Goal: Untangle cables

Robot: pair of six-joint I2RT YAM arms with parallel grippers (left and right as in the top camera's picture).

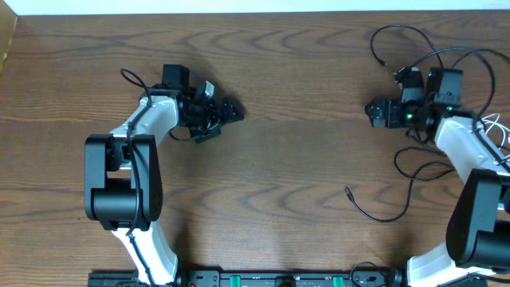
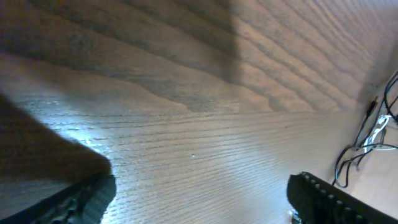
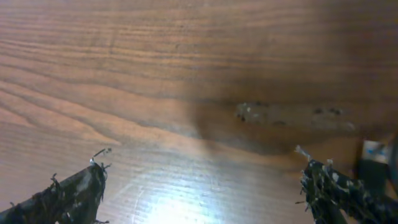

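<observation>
cables (image 1: 434,171): all on the right side of the table, around the right arm (image 1: 478,215), well apart from the left arm (image 1: 127,175)
far black cable (image 1: 402,30): thin loops at the far right, running down behind the right arm
near black cable (image 1: 382,217): curves along the near right; its plug end (image 1: 348,192) lies loose on bare wood, toward the middle
white cable (image 1: 500,127): a short stretch shows at the right edge, beside the right arm; the rest is hidden
knots: cords cross close to the right arm; whether they are knotted cannot be told
right gripper (image 1: 373,112): just left of the cables, jaws released wide, fingers (image 3: 62,196) with only bare wood between them
left gripper (image 1: 224,119): left of the middle, jaws spread wide, fingers (image 2: 329,199) grasping nothing
table (image 1: 279,72): brown wood grain
</observation>
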